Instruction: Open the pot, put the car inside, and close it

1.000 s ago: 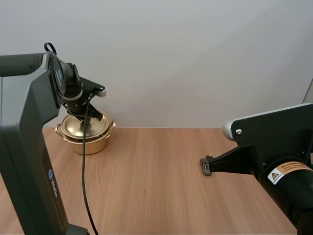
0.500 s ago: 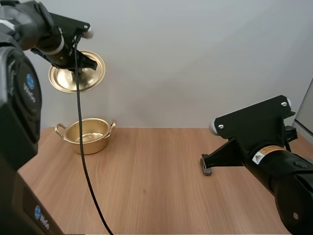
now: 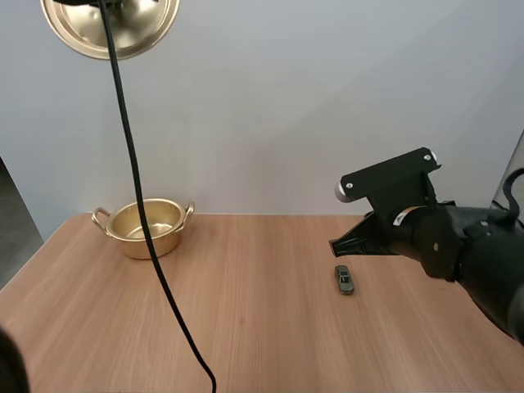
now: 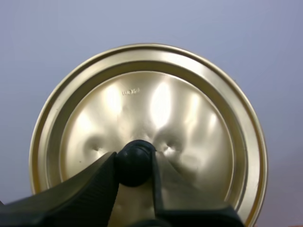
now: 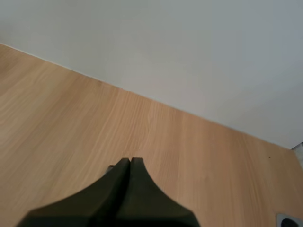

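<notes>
The gold pot (image 3: pixel 148 228) stands open at the table's far left, nothing visible in it. Its gold lid (image 3: pixel 111 24) hangs high above it, tilted with its top face toward the camera. In the left wrist view my left gripper (image 4: pixel 135 165) is shut on the lid's (image 4: pixel 142 104) black knob (image 4: pixel 135 161). A small dark toy car (image 3: pixel 345 279) lies on the wood right of centre. My right gripper (image 3: pixel 335 246) hovers just behind and above the car, its fingers (image 5: pixel 124 171) pressed together as one wedge over bare wood.
The wooden table (image 3: pixel 246 327) runs back to a plain wall, and its left edge slants past the pot. The bulk of my right arm (image 3: pixel 458 246) hangs over the table's right side. Open wood lies between pot and car.
My left arm has carried the lid up and away from the pot to the top of the high view. My right arm has come down a little and drawn back, so the whole car now shows.
</notes>
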`<action>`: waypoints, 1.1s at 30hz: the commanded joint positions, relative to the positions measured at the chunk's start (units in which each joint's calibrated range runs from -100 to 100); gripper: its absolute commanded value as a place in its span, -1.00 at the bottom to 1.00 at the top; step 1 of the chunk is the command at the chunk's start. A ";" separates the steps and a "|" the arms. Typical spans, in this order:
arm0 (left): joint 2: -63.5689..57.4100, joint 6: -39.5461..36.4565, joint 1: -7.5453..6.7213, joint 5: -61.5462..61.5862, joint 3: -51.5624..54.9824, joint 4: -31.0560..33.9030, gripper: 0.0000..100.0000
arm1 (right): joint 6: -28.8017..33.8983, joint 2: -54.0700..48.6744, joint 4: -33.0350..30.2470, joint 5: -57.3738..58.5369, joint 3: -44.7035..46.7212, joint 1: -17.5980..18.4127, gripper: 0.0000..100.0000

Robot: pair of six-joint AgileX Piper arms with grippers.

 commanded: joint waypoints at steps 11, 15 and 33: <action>-11.33 0.08 -0.03 1.84 -0.05 0.23 -1.00 | 0.12 20.64 3.28 2.62 -9.29 -0.01 0.52; -11.10 0.08 -0.03 1.84 -0.05 0.23 -1.00 | 0.12 22.83 4.37 3.80 -11.28 -0.01 0.52; -8.95 0.08 -0.03 2.39 -0.05 0.23 -1.00 | 0.12 35.78 7.10 3.11 -14.16 -0.01 0.88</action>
